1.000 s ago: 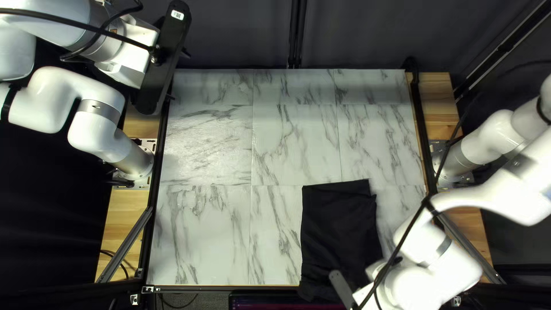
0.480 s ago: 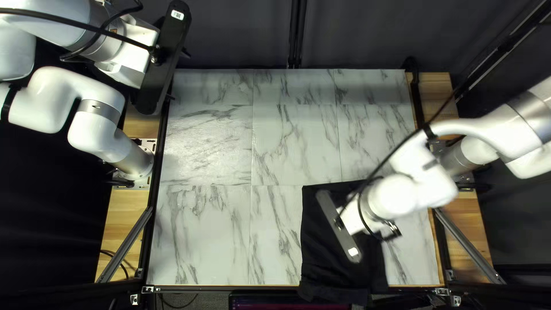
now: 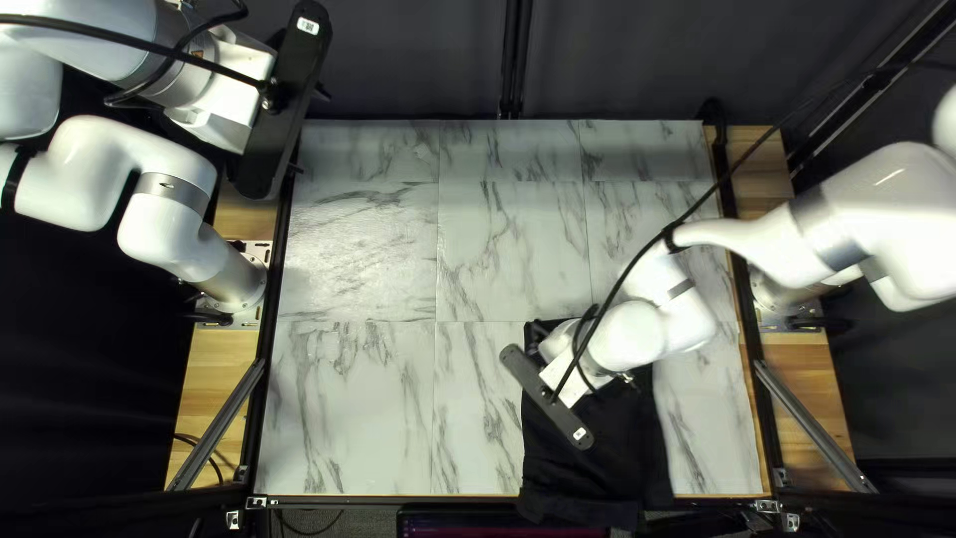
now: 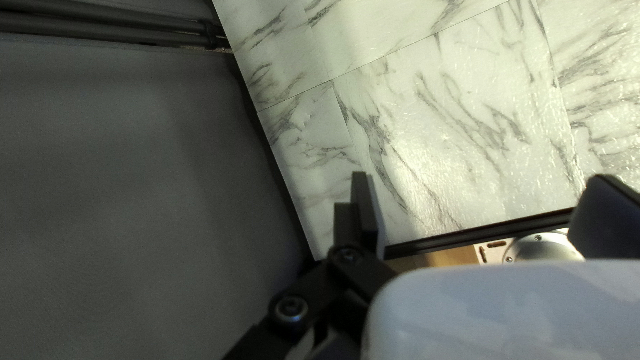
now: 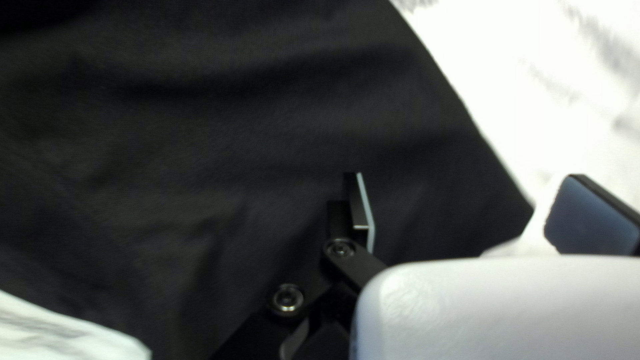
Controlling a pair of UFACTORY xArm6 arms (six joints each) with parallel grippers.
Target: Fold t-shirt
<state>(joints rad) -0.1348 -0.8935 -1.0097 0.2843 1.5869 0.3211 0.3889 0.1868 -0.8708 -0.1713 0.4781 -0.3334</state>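
Held the right hand (image 5: pixel 467 179) spread over the shirt (image 5: pixel 233 133), well apart from the left hand (image 4: pixel 480 179), likewise spread, and risked catching just one layer by closing too high, or dragging cloth off the counter (image 3: pixel 518 249) through its overhanging weight.

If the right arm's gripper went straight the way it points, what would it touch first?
Most likely the black cloth T-shirt, near a corner: the open right gripper points at it, though one finger may meet the grey-veined white tabletop; depth is unclear.
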